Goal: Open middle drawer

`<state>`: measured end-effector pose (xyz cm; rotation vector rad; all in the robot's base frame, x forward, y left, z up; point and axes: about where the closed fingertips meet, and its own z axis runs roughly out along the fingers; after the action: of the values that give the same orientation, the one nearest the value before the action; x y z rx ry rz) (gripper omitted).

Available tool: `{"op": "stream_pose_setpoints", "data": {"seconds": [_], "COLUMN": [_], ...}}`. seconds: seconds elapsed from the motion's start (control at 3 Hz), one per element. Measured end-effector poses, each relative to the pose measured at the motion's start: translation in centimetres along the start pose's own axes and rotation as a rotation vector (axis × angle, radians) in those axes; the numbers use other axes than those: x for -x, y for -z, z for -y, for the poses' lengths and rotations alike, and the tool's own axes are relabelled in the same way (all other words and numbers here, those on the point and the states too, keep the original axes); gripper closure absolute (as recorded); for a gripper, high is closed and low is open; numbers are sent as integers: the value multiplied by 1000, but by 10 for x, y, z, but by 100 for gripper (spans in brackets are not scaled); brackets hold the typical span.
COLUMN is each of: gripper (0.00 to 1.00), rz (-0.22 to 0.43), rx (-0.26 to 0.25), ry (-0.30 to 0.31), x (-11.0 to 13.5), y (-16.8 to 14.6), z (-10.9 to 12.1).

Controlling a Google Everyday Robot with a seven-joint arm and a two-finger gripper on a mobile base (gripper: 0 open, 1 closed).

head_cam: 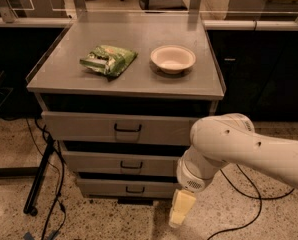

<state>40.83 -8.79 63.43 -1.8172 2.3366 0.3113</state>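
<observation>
White arm (249, 149) bent, gripper (181, 210) low, pointing down

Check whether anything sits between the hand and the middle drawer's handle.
Nothing visible does. The hand hangs low near the floor, below the right end of the middle drawer; its black handle faces open space.
</observation>
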Motion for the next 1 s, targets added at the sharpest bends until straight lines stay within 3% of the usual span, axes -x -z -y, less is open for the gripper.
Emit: {"op": "stream_pose_setpoints", "data": {"seconds": [0.33, 0.67, 1.0], "gripper": [0, 0, 0], "rz": [0, 3, 21], "rx": [0, 21, 30], "ry": [0, -20, -74], "x": [0, 2, 11], "y": [0, -27, -83], "z": [0, 11, 49]}}
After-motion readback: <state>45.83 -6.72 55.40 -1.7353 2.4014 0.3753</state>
